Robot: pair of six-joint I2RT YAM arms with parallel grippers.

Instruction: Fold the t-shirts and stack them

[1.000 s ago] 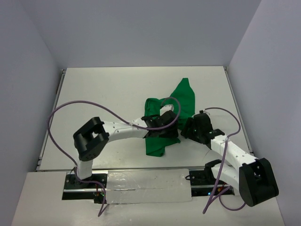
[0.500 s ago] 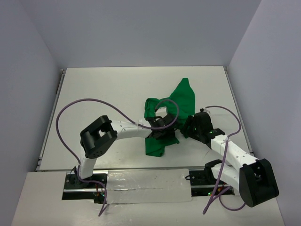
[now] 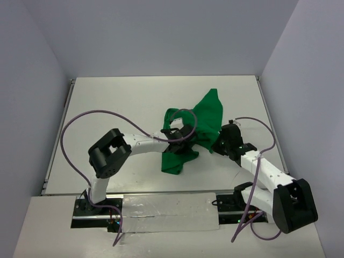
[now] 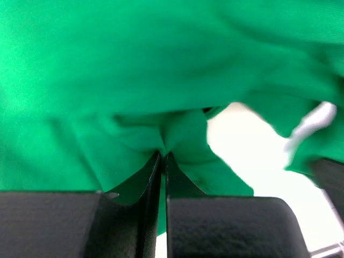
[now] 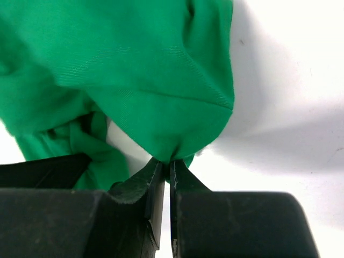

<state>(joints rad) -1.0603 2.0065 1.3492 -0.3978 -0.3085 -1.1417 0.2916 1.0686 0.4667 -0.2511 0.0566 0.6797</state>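
- T-shirt (image 3: 209,114) cloth is pinched in the left gripper (image 4: 163,157), whose jaws are clamped tight on a gathered fold.
- The right gripper (image 5: 164,164) is likewise clenched on a bunched edge of the green fabric.
- Between the two grips the garment is crumpled, with one part reaching toward the far side of the table (image 3: 118,107) and another drooping toward the near side.
- It sits slightly right of the table's middle, between both arms.

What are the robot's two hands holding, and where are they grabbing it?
Both hold the green t-shirt. The left gripper pinches a bunched fold near its middle; the right gripper pinches a fold at its right edge.
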